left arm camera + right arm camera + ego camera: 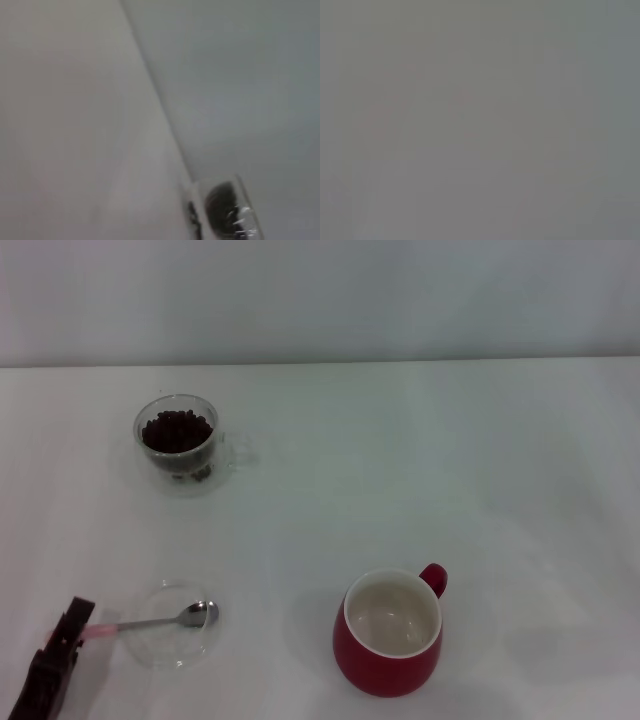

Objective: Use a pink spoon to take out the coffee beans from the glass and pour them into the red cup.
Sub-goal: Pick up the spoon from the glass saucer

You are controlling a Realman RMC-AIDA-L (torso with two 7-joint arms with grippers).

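The pink spoon (160, 622) lies at the front left of the table, its silver bowl resting over a flat clear glass disc (178, 640). Its pale pink handle points left and runs on past my left gripper (72, 630), which is partway along the handle. The glass (178, 440) stands at the back left, filled with coffee beans (177, 430). The left wrist view also catches the glass (227, 212) with dark coffee beans (220, 207) inside. The red cup (388, 635) stands front centre, handle to the back right, and its cream inside looks bare. My right gripper is out of view.
The white table (450, 470) runs back to a pale wall. The disc under the spoon is the only other object. The right wrist view is a uniform grey and shows nothing.
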